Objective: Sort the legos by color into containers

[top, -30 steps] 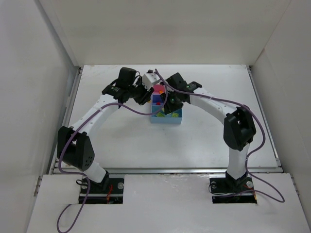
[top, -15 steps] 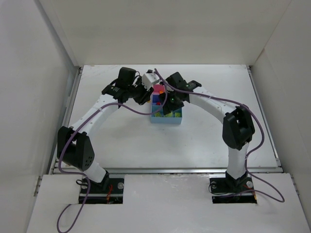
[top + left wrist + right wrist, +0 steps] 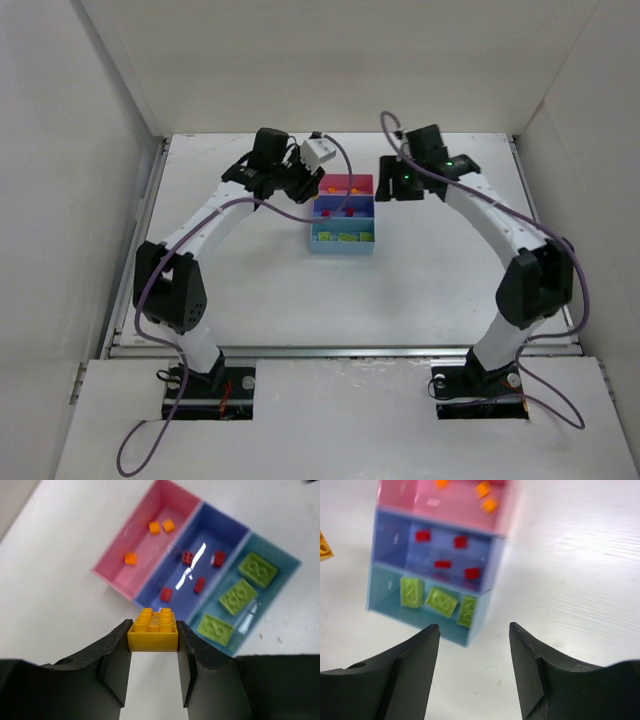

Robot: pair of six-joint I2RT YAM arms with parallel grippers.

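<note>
LEGO SORT, LAST PIECE IN HAND: A yellow brick (image 3: pixel 152 634) was held clamped between the fingertips of the left gripper (image 3: pixel 152 647). It was above the table (image 3: pixel 60 565), just beside the left end of the tray (image 3: pixel 343 247) and apparently not yet over any compartment. The right gripper (image 3: pixel 474 632) was seen on the tray's other side with its jaws apart and nothing between them. In the tray, 3 orange bricks (image 3: pixel 154 527) lay in the pink bin (image 3: pixel 142 542), 4 red bricks (image 3: pixel 218 558) in the dark blue bin (image 3: pixel 210 535) and 3 lime-green bricks (image 3: pixel 238 596) in the light blue bin (image 3: pixel 265 592).

The chief risk was judged to be a wrong choice of bin: the held brick's colour fell between the orange and the lime-green, and no compartment was given to it alone. A second hazard was seen in the grip itself — the brick was pinched only at its 2 end faces, at the very tips, so a small knock could twist it loose. The bins were shallow. A release from too high could let the piece bounce out or skip into the neighbouring compartment. A low approach could catch a wall and shove the light tray across the table — scattering what was already sorted.
</note>
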